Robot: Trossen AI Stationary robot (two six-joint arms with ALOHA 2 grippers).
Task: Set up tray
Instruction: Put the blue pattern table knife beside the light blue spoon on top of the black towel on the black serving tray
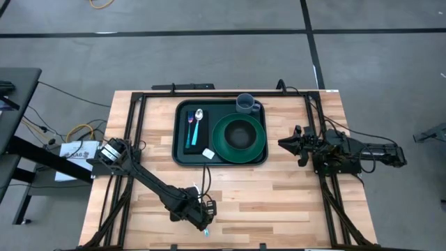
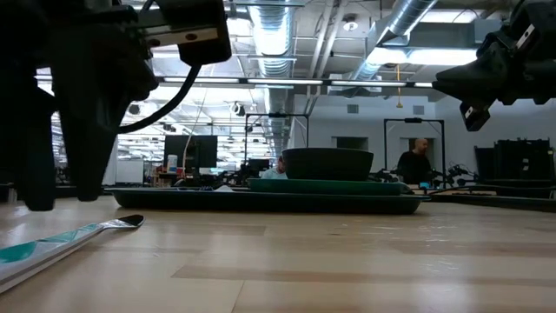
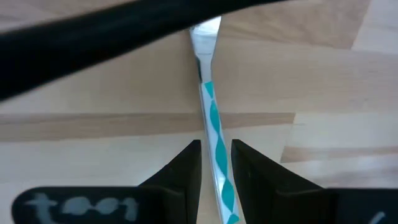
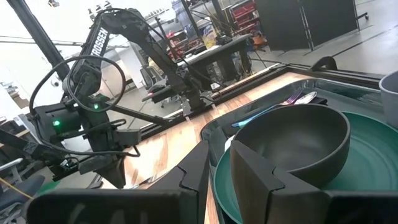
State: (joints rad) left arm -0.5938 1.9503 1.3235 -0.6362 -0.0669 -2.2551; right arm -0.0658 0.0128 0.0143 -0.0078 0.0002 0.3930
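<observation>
The dark green tray (image 1: 182,155) lies at the table's middle, toward the far edge. It carries a round green plate (image 1: 259,148) with a dark bowl (image 1: 240,134), a grey cup (image 1: 246,104), and a spoon and fork (image 1: 196,125) on a narrow black rectangle. A utensil with a teal-and-white handle (image 3: 214,127) lies flat near the table's near edge (image 1: 207,230). My left gripper (image 3: 216,149) hangs open just over that handle, one finger on each side, touching nothing. My right gripper (image 1: 281,143) hovers slightly open to the right of the tray.
Black frame rails (image 1: 136,132) run along the table's left and right sides, and a dark bar (image 1: 182,86) lies at the far edge. A small white piece (image 1: 208,153) sits on the tray's near part. Bare wood (image 1: 265,195) lies between the tray and the near edge. People show far off in the room (image 2: 415,161).
</observation>
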